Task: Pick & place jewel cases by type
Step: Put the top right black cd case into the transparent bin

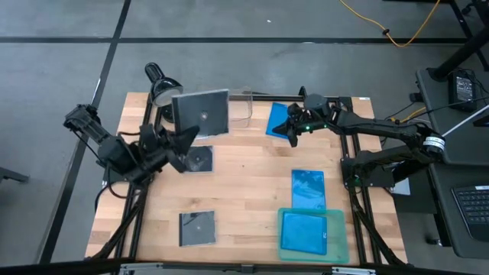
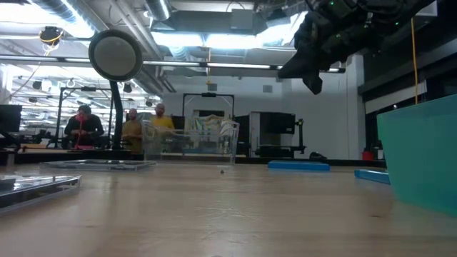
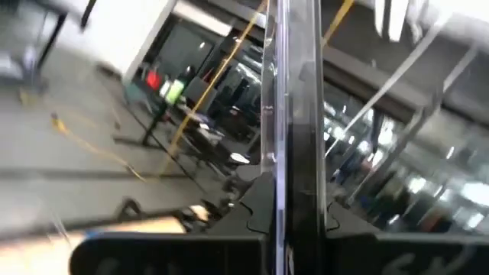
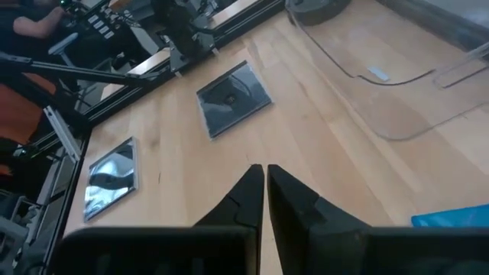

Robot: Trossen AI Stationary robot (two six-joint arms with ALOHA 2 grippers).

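I've got the left tool (image 1: 186,140) clamped on the edge of a square grey case (image 1: 202,113), lifted clear of the tabletop (image 1: 244,191) and held up just beside the clear bin (image 1: 243,107); in my left wrist view the case (image 3: 289,99) runs edge-on between the fingers, thin and see-through. So I judge this is the carry step for the square type, and the next move calls for swinging it over the bin and letting go flat. Two more square cases lie on the wood: one (image 1: 199,158) near the bin, just under my left tool, showing its disc, and another (image 1: 197,228) well away from the bin at the near edge. The blue ones: one (image 1: 277,119) beside the bin, one (image 1: 308,189) touching the teal tray's (image 1: 344,248) far rim, one (image 1: 304,232) inside the tray. My right tool (image 1: 293,131) hangs above the blue case beside the bin, fingers together, holding nothing.
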